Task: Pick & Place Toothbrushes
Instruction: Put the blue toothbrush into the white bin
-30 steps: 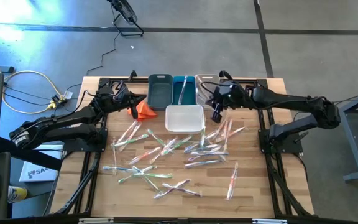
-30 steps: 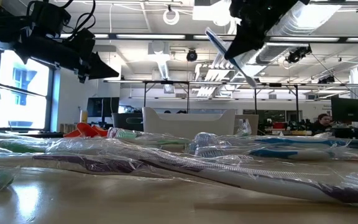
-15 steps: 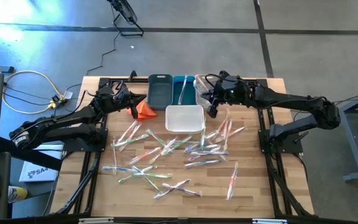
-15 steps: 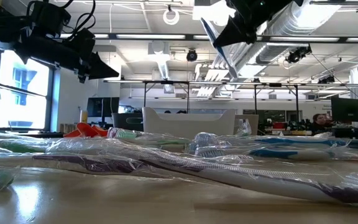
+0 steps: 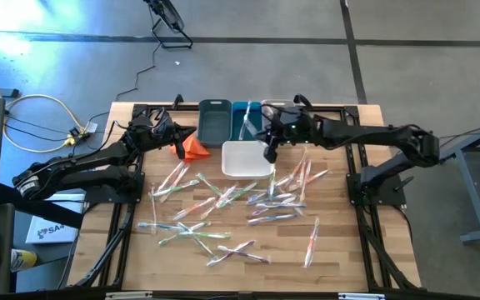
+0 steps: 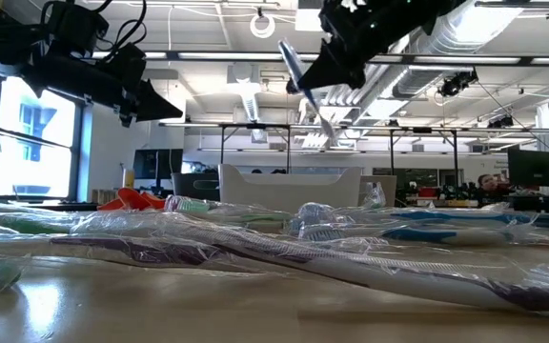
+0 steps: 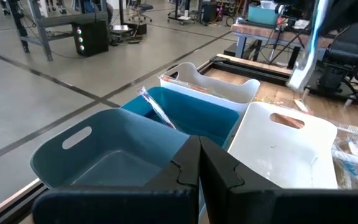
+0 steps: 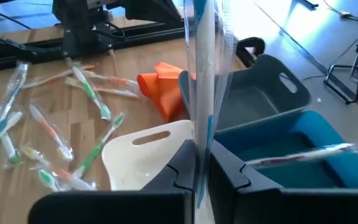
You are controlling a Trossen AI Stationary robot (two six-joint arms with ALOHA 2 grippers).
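Loose wrapped toothbrushes (image 5: 223,200) lie scattered across the middle and near part of the surface (image 5: 140,267), unmoved since a second ago; in the low view the closest ones fill the foreground as blurred wrappers, with a purple-and-white brush at the front. Behind them stands the white bin (image 5: 247,158), and along the far edge a grey bin (image 5: 214,119), a blue bin (image 5: 242,121) holding one wrapped brush, and a clear bin (image 5: 275,109) largely hidden by the right arm. The right gripper (image 5: 267,152) has moved from above the clear bin toward the left and now hangs over the white bin's right rim, fingers (image 8: 229,169) clamped narrowly on a blue-handled toothbrush (image 8: 201,68) held roughly upright; its lower end is cut off in the wrist view. The left gripper (image 5: 163,130) waits unchanged near the far left corner, beside an orange cloth (image 5: 193,147), fingers (image 7: 219,168) pressed together and holding nothing
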